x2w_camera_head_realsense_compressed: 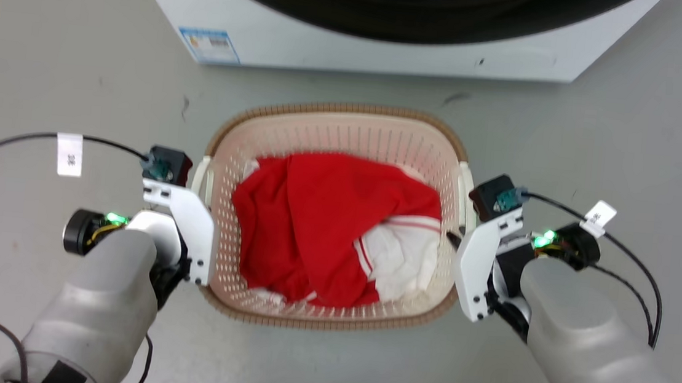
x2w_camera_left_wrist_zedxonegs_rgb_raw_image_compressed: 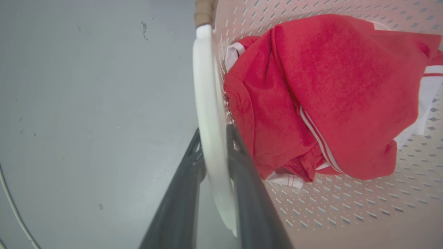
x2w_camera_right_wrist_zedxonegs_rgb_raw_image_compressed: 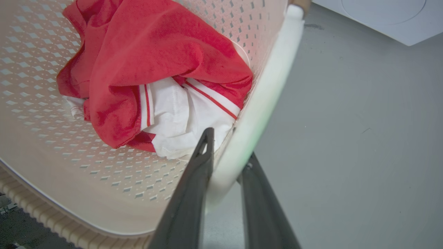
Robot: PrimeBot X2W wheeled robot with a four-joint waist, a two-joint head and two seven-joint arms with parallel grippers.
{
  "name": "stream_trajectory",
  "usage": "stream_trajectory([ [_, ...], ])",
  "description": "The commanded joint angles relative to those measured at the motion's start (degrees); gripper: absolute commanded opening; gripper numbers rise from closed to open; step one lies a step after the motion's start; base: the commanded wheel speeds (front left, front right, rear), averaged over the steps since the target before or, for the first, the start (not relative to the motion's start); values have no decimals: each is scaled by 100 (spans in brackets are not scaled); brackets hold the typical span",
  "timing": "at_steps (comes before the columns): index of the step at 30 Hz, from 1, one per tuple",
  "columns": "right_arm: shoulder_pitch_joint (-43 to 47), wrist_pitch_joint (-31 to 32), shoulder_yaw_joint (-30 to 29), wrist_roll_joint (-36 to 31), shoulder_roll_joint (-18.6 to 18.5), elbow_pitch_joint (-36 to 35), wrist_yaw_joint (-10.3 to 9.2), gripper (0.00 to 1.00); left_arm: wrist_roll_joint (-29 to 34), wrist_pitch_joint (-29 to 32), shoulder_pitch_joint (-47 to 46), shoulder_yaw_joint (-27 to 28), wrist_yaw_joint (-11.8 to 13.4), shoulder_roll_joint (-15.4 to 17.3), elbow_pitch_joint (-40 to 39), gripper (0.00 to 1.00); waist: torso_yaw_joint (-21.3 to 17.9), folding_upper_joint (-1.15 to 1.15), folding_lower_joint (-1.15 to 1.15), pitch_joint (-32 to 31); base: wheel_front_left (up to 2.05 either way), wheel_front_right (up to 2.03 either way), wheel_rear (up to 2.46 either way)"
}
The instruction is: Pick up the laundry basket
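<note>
The washing machine [x2w_camera_head_realsense_compressed: 390,48] stands near, at 12 o'clock of the laundry basket [x2w_camera_head_realsense_compressed: 348,109]. The basket sits on the grey floor [x2w_camera_head_realsense_compressed: 49,67] with a red garment [x2w_camera_head_realsense_compressed: 325,227] heaped over a white one [x2w_camera_head_realsense_compressed: 403,255], so a lift that drifts forward could knock its rim against the washer. The left gripper [x2w_camera_left_wrist_zedxonegs_rgb_raw_image_compressed: 214,131] at the basket's 9 o'clock and the right gripper [x2w_camera_right_wrist_zedxonegs_rgb_raw_image_compressed: 228,145] at 3 o'clock are each clenched across a slim white side handle [x2w_camera_left_wrist_zedxonegs_rgb_raw_image_compressed: 204,86]. If the arms rise unevenly the basket would probably tilt, or the smooth plastic might slide through the narrow fingers.
</note>
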Motion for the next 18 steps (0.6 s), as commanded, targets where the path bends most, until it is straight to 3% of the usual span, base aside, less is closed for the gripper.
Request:
stream_trajectory([
  [1, 65, 9, 56, 17, -25, -58, -10, 0, 0, 33, 92, -61, 6, 4, -38, 0, -38, 0, 1, -325, 0, 0, 0],
  [18, 1028, 819, 932, 1191, -241, -388, -9, 0, -834, 754, 958, -842, 6, 149, -382, 0, -254, 0, 1, -1915, 0, 0, 0],
])
